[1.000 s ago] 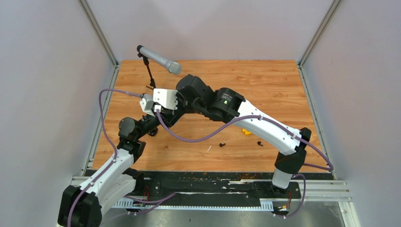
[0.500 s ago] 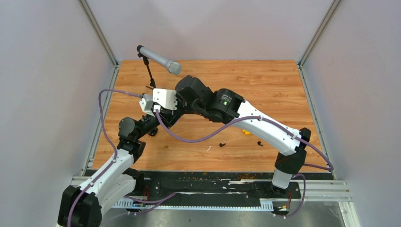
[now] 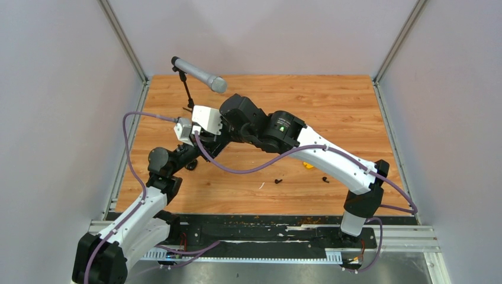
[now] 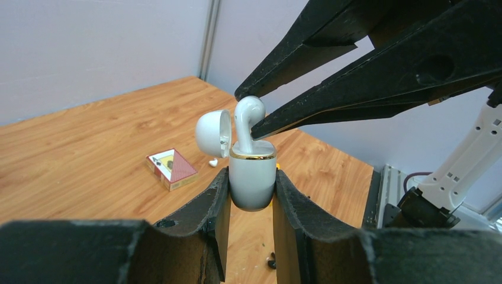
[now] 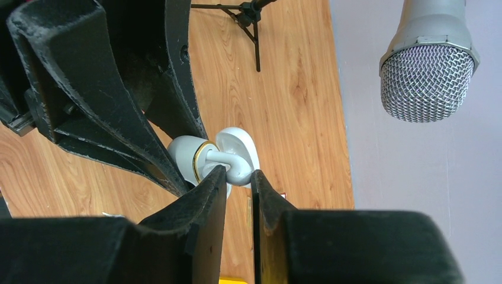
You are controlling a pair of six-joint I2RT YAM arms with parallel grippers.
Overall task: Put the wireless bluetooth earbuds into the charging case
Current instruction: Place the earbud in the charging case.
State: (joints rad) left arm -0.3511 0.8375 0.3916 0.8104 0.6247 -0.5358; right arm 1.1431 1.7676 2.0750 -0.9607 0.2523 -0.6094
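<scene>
Mid-insert on a white bud here. The left claw (image 4: 251, 176) is clamped on the glossy white charging case with a gold rim (image 4: 253, 184) and holds it upright in the air over the middle of the wooden table (image 3: 331, 100). The round hinged lid (image 4: 212, 133) is flipped open to one side. The right claw (image 5: 238, 176) reaches in from above and pinches a white short-stemmed earbud (image 4: 247, 115) by its head. The stem points straight down with its end at the gold rim, so it looks like it's just entering the socket. Can't tell how deep, though.

Next move, I reckon: press straight down along the stem, gently, and only let go once it seats. Any tilt and the stem probably catches on the rim, and that smooth case could slip in the grip.

Plenty left after that. Another white earbud (image 4: 213, 161) lies on the table beside a small red-and-white box (image 4: 171, 168). A black earbud (image 3: 278, 180) and a second black earbud (image 3: 325, 178) sit on the near side, well apart from the case.
</scene>
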